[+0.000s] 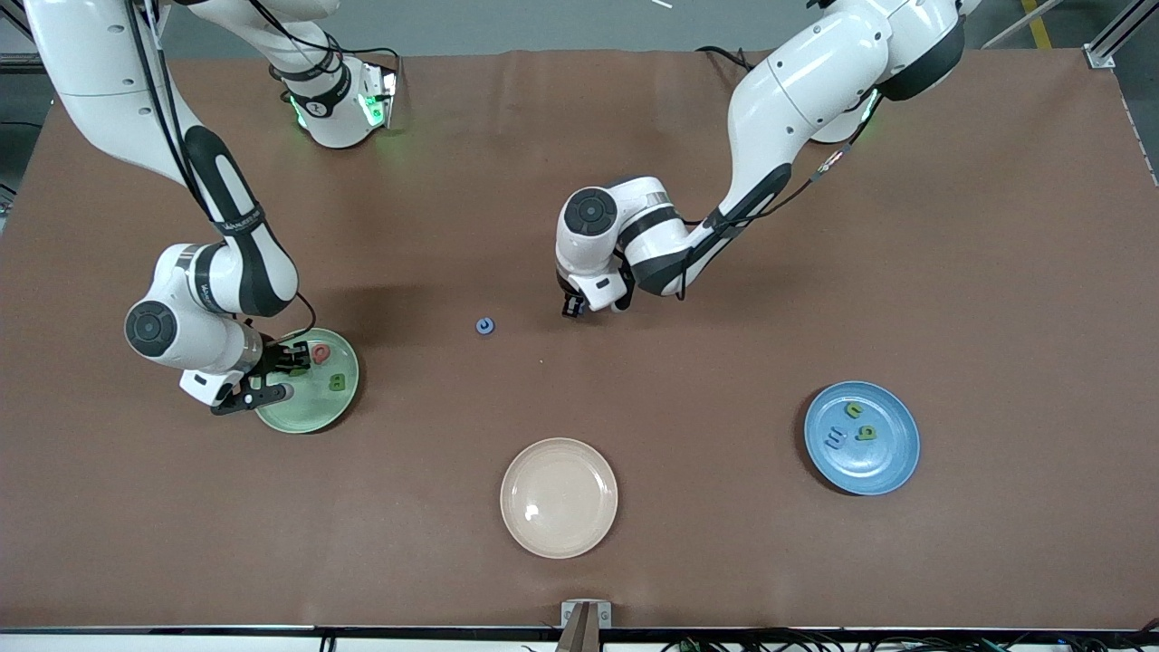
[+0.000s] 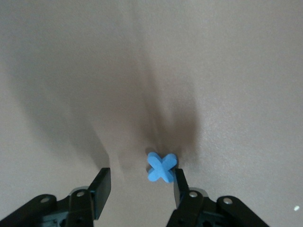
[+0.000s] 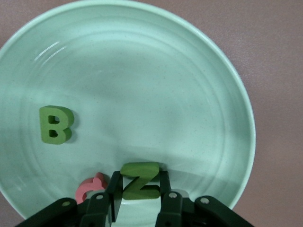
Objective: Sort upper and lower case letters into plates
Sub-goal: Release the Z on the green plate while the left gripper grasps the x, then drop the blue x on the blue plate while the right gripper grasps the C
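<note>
the mint green plate [image 3: 208, 66] lies toward the right arm's end of the tabletop [image 1: 724, 561] and carries a green letter b [image 3: 55, 124], a pinkish-red letter [image 3: 90, 187] and a green letter z [image 3: 139, 181]. the right pincer [image 3: 138, 198] hangs low over that plate with its fingers against both sides of the z, clamped on it; whether the z rests on the plate or is just lifted is hard to say. the blue plate [image 1: 892, 466], toward the left arm's end, holds two green letters [image 1: 860, 421] and one blue letter [image 1: 836, 439]. a blue round letter [image 1: 485, 326] lies loose on the tabletop near the middle. beside it, the left pincer [image 2: 139, 187] is down at the tabletop, fingers apart, around a blue letter x [image 2: 161, 167] that touches one finger only. a cream plate [image 1: 559, 497] sits nearest the front camera.
</note>
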Robot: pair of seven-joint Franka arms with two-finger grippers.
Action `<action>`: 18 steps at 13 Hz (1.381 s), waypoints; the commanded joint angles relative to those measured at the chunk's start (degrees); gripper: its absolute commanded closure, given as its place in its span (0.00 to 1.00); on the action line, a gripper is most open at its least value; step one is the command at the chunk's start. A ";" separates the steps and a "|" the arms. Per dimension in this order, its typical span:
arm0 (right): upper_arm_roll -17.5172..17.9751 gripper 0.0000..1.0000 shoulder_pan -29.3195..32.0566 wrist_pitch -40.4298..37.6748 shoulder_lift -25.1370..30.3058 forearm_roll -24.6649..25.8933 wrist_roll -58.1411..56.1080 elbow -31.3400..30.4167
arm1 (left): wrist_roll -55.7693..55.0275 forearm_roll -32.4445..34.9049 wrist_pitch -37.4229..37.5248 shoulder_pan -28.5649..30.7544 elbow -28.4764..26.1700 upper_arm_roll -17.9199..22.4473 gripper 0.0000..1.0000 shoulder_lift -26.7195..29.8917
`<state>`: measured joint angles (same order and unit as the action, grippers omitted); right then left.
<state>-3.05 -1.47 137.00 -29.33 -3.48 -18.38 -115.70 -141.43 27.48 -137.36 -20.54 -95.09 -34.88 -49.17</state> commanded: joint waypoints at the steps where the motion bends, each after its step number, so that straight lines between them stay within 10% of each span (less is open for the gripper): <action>1: 0.68 0.00 0.60 -0.50 1.63 -0.92 0.18 -0.58 | -2.00 0.99 -2.91 0.41 -2.29 0.60 0.39 1.36; 8: 2.26 0.00 -7.73 -13.87 10.07 -8.20 15.88 1.45 | -1.92 1.08 -2.91 0.42 -2.12 0.60 0.48 1.44; 18: 1.91 0.00 -32.88 11.16 3.50 -8.30 55.28 -4.88 | 3.60 2.48 1.80 1.73 -0.28 1.57 1.00 3.46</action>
<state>-0.35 -32.52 144.77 -23.79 -11.19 33.98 -120.00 -140.07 28.55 -138.71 -19.42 -95.43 -33.88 -48.72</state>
